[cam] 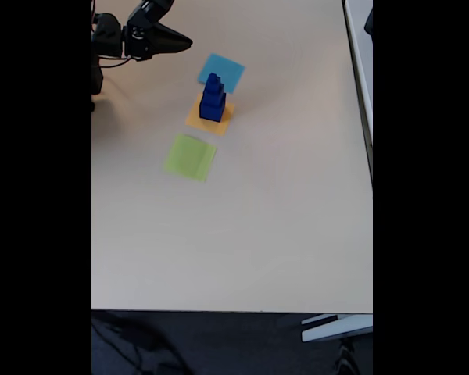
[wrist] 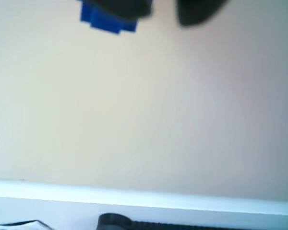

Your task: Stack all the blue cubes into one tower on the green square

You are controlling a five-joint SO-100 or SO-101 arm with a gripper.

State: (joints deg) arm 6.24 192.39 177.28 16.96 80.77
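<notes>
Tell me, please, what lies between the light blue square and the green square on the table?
In the fixed view, the orange-yellow square lies between the light blue square and the green square, and the tower of blue cubes stands on it.

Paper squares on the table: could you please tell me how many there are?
3: light blue square farthest back, orange square under the cube tower, green square nearest, bare.

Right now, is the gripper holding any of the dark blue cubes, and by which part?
Nothing is held. The gripper hangs clear of the stepped tower of glossy dark blue cubes, which stands on the orange-yellow paper square.
</notes>
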